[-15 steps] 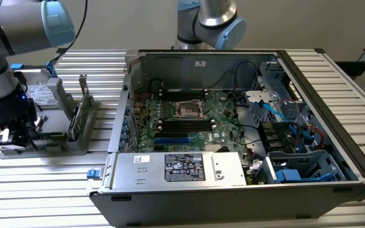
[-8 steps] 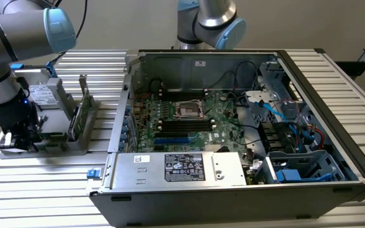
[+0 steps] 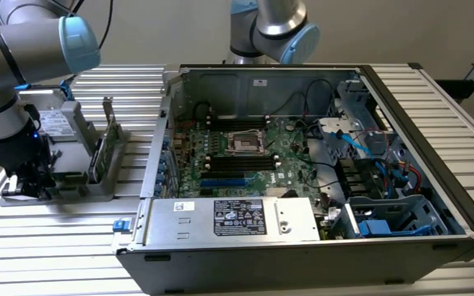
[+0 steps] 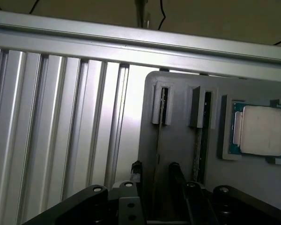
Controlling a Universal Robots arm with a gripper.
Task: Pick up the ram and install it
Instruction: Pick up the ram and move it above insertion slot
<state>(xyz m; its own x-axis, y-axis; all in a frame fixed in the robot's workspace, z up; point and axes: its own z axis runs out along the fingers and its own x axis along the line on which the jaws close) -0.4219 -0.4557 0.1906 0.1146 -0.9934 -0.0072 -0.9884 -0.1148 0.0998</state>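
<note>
In the wrist view the ram (image 4: pixel 158 133) stands on edge in a slot of the grey holder (image 4: pixel 178 154), showing as a thin dark strip. My gripper (image 4: pixel 155 171) is open and straddles it, with one black fingertip (image 4: pixel 136 169) on each side and the ram about midway between them. In the exterior view my gripper (image 3: pixel 24 180) is low over the near end of the holder (image 3: pixel 72 185) at the exterior view's left, and the arm hides the ram there. The motherboard (image 3: pixel 245 157) lies in the open computer case (image 3: pixel 303 246), with dark memory slots beside the processor socket.
A second board (image 4: pixel 200 140) stands edge-on in the neighbouring slot. The square silver processor chip (image 4: pixel 260 130) lies in a recess beyond it. A taller green card (image 3: pixel 103 151) stands upright in the holder. A second arm (image 3: pixel 274 28) rises behind the case. The table (image 3: pixel 47 234) is ribbed aluminium.
</note>
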